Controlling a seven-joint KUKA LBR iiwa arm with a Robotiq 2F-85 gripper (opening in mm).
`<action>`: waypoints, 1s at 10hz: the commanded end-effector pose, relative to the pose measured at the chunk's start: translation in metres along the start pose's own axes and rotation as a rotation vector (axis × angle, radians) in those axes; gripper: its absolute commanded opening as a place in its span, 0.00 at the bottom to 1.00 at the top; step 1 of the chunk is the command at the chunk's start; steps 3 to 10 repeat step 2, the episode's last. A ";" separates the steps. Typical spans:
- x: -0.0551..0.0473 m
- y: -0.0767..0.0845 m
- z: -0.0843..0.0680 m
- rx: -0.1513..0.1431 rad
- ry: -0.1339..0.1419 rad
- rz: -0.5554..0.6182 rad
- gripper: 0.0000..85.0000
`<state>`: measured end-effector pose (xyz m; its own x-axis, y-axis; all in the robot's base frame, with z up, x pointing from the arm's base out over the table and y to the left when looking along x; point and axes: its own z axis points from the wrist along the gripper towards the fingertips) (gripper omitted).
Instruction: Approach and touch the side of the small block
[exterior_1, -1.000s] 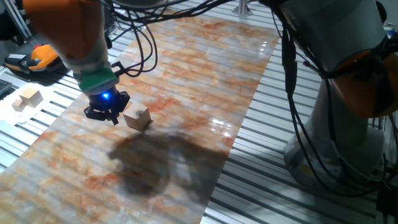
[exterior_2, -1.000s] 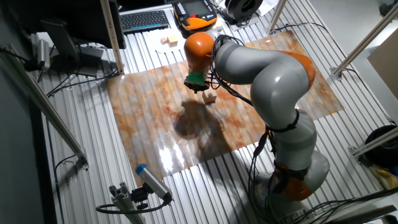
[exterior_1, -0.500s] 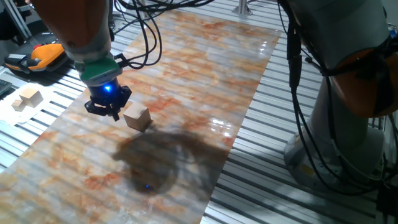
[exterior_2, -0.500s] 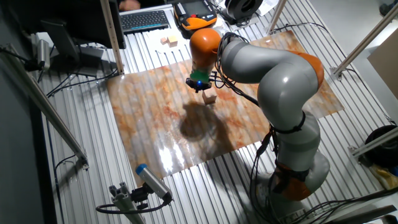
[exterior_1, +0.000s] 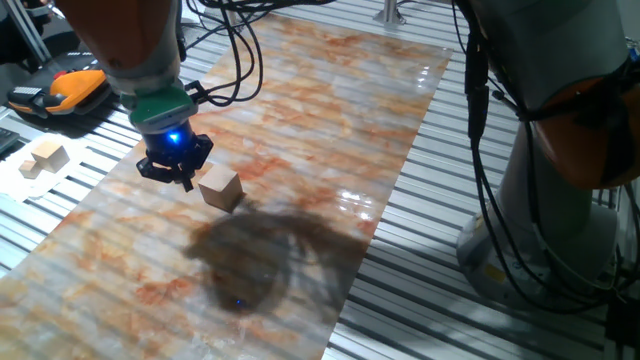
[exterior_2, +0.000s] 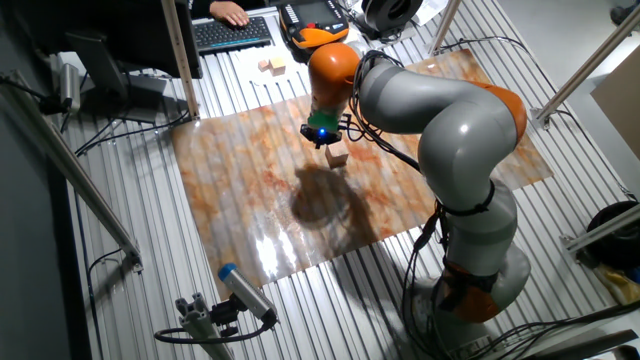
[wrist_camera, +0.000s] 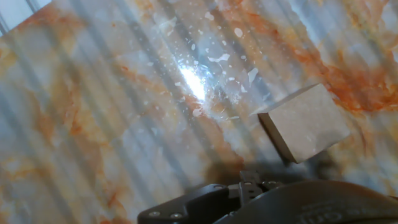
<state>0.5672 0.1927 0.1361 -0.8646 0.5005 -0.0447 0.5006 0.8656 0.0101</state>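
Note:
The small block (exterior_1: 221, 188) is a light-tan wooden cube standing on the marbled orange-white mat (exterior_1: 330, 120). It also shows in the other fixed view (exterior_2: 337, 157) and at the right of the hand view (wrist_camera: 305, 122). My gripper (exterior_1: 182, 181) hangs just left of the block, close to its side, well above the mat, with a blue light lit above it. Its fingers look closed together and hold nothing. It does not touch the block. The gripper also shows in the other fixed view (exterior_2: 324, 142) and at the bottom of the hand view (wrist_camera: 250, 182).
A pair of pale wooden blocks on white paper (exterior_1: 42, 158) lies off the mat to the left. An orange-black handheld unit (exterior_1: 60, 95) sits behind them. A keyboard (exterior_2: 232, 32) with a person's hand on it is at the back. Black cables (exterior_1: 235, 60) hang from the arm.
My gripper has risen slightly and shifted a little toward the block. The block has not moved.

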 end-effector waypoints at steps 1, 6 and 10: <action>0.000 0.000 -0.001 -0.001 0.005 0.002 0.00; 0.001 0.000 -0.001 -0.001 0.005 0.002 0.00; 0.001 0.000 -0.001 -0.001 0.005 0.002 0.00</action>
